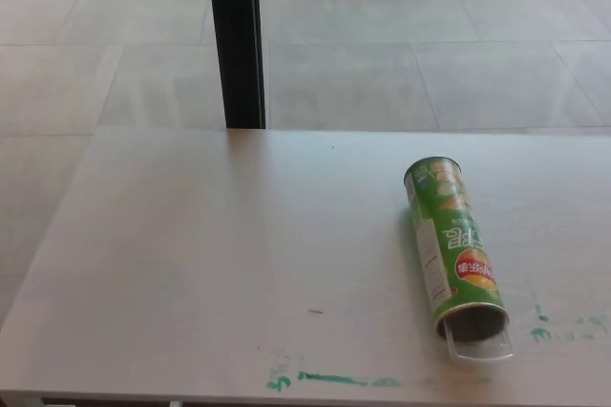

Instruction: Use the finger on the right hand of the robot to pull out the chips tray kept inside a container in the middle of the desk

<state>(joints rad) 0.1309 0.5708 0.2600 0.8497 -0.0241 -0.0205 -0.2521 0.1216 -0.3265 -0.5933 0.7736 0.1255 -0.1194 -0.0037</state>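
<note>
A: Can you read anything on the green chips can (451,240) lying on the desk (220,264)?

B: There's white lettering along its side and a red-and-orange oval badge with small white characters, but all of it is too blurred and tilted to make out.

A: Anywhere else?

B: No legible writing.

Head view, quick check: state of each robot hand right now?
Left hand: not in view.
Right hand: not in view; the green chips can lies untouched on the desk.

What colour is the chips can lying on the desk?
Mostly green, with a red and orange logo; the head view shows the can best.
</note>
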